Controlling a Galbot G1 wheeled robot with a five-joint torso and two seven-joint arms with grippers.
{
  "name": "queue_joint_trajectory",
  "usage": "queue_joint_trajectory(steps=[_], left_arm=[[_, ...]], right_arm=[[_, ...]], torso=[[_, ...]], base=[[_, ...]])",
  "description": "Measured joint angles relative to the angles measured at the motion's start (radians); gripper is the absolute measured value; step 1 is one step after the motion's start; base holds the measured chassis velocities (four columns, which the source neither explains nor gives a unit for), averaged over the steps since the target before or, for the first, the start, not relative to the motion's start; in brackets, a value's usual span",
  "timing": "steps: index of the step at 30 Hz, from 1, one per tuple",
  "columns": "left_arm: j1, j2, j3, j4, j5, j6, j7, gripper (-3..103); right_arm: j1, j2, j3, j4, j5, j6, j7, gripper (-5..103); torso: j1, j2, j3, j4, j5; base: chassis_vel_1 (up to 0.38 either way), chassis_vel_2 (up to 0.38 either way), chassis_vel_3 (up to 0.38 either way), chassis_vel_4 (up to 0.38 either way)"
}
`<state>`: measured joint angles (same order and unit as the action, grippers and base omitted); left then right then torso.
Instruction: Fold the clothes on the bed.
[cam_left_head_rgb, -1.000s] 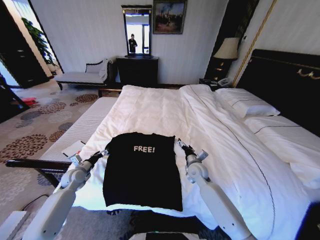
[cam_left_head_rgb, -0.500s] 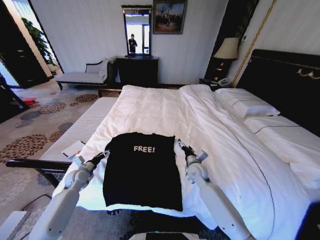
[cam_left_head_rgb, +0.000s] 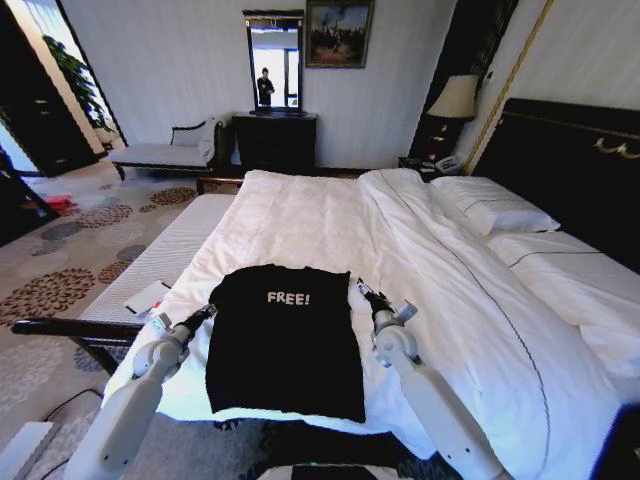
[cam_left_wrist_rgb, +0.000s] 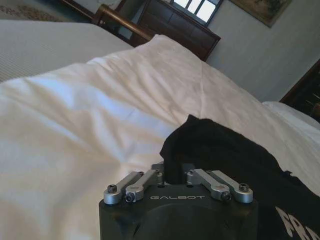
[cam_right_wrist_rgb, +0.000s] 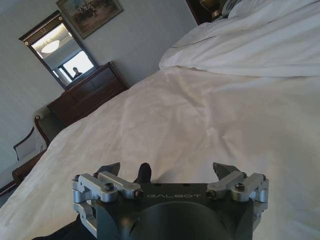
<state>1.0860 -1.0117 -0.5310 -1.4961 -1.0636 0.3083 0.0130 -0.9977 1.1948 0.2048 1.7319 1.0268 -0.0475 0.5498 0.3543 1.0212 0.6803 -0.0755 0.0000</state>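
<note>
On the near left edge of the bed (cam_left_head_rgb: 300, 215), the left gripper (cam_left_head_rgb: 207, 311) is sitting at the left shoulder of the T-shirt (cam_left_head_rgb: 285, 345), its fingers drawn close together on a raised bunch of black cloth at the sleeve. In the left wrist view, the housing of that gripper (cam_left_wrist_rgb: 175, 172) is showing the embossed word "GALBOT", and the black fabric (cam_left_wrist_rgb: 235, 160) is rising up between the finger links, with part of the white chest lettering, "FR", showing at the corner.

In the middle, the T-shirt is lying flat on the white duvet near the foot-side edge of the bed, chest side up. White lettering reading "FREE!" (cam_left_head_rgb: 288, 298) is running across the chest. The shirt's long axis is running away from the robot, with the collar end pointing toward the far side of the bed and the hem lying at the near edge of the mattress.

To the right, the right gripper (cam_left_head_rgb: 364, 294) is resting just beside the shirt's right shoulder. In the right wrist view, the right gripper (cam_right_wrist_rgb: 170, 170) is spread wide with nothing between its fingertips, a small tip of black cloth is showing just past its body, and "GALBOT" is readable on its housing.
</note>
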Motion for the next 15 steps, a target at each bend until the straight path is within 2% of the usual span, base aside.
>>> queue_joint_trajectory(steps=[3,5,10,15], left_arm=[[-0.003,0.003,-0.001,0.000,0.000,-0.001,0.000,13],[-0.011,0.008,-0.002,0.000,0.000,-0.003,0.000,3],[-0.035,0.016,0.004,-0.005,-0.001,-0.003,0.000,1],[-0.096,0.034,0.058,0.003,0.000,-0.003,-0.005,1]], right_arm=[[0.001,0.002,-0.001,-0.002,0.000,0.000,0.000,100],[0.003,0.004,-0.003,-0.005,0.000,0.000,0.000,100],[0.006,0.005,-0.003,-0.009,0.001,0.000,0.000,100],[0.007,0.005,-0.003,-0.017,0.001,0.000,0.001,100]], torso=[[0.000,0.000,0.000,0.0001,0.0000],[0.000,0.000,0.000,0.0001,0.0000],[0.000,0.000,0.000,0.0001,0.0000],[0.000,0.000,0.000,0.0001,0.0000]], base=[[0.000,0.000,0.000,0.000],[0.000,0.000,0.000,0.000],[0.000,0.000,0.000,0.000],[0.000,0.000,0.000,0.000]])
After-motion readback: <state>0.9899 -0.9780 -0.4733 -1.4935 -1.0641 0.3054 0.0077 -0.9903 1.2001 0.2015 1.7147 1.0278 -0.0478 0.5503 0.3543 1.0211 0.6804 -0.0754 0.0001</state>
